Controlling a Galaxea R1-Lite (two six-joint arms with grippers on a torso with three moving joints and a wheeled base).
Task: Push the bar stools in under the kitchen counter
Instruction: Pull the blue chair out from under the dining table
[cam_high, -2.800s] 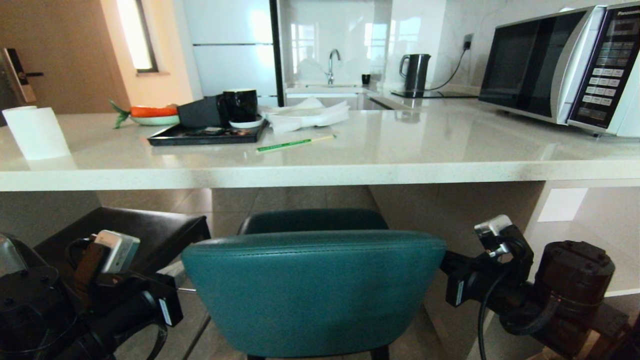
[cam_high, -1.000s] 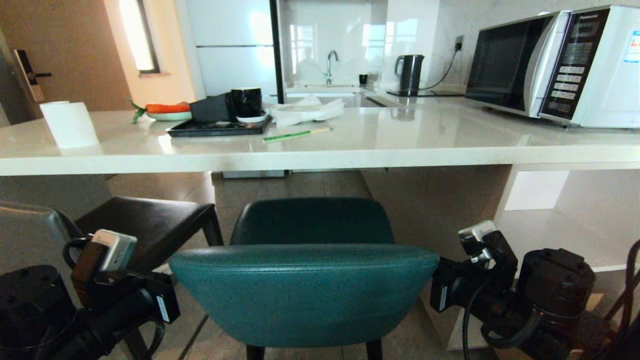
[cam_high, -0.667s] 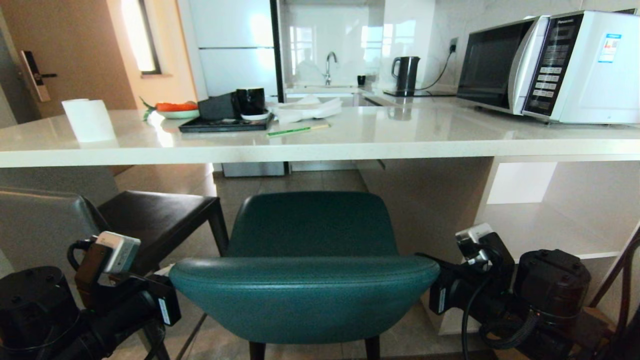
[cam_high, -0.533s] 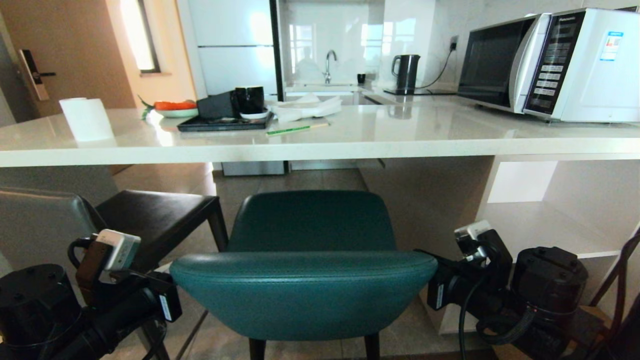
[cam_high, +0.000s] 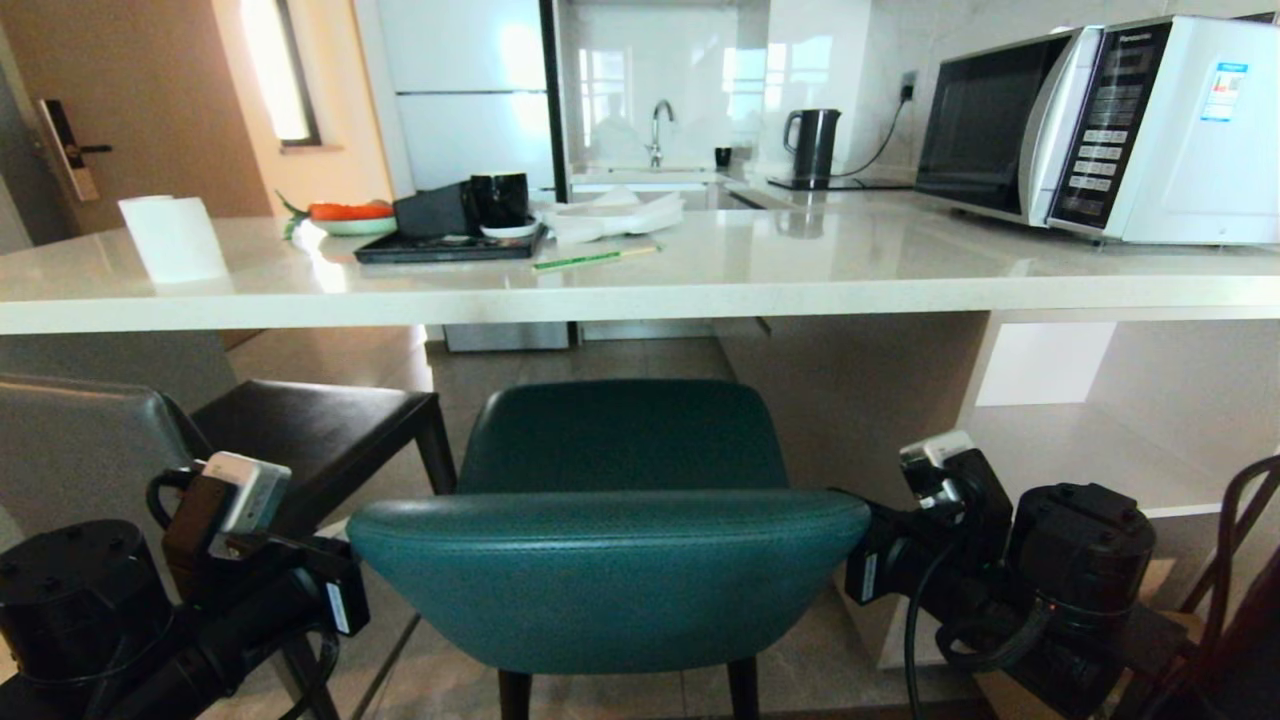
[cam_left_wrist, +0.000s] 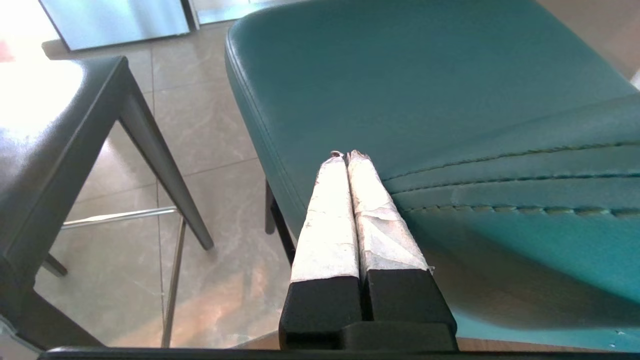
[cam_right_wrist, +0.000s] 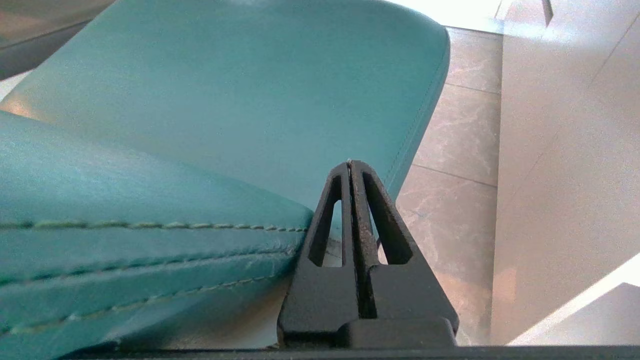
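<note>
The left end effector (cam_left_wrist: 348, 154) has its two taped fingers pressed together with nothing between them. It sits just beside the teal stool (cam_high: 610, 560), at the 9 o'clock end of the stool's padded back. The right end effector (cam_right_wrist: 351, 164) is pressed together and empty too, at the 3 o'clock end of that back. In the head view both arms reach in low from the bottom corners, and the stool's back hides their fingertips. The teal stool stands in front of the surface (cam_high: 700, 290), its seat near the thick edge. The grey stool (cam_high: 300, 430) is at 9 o'clock from it, partly cut off by the left arm. Its legs are mostly hidden.
</note>
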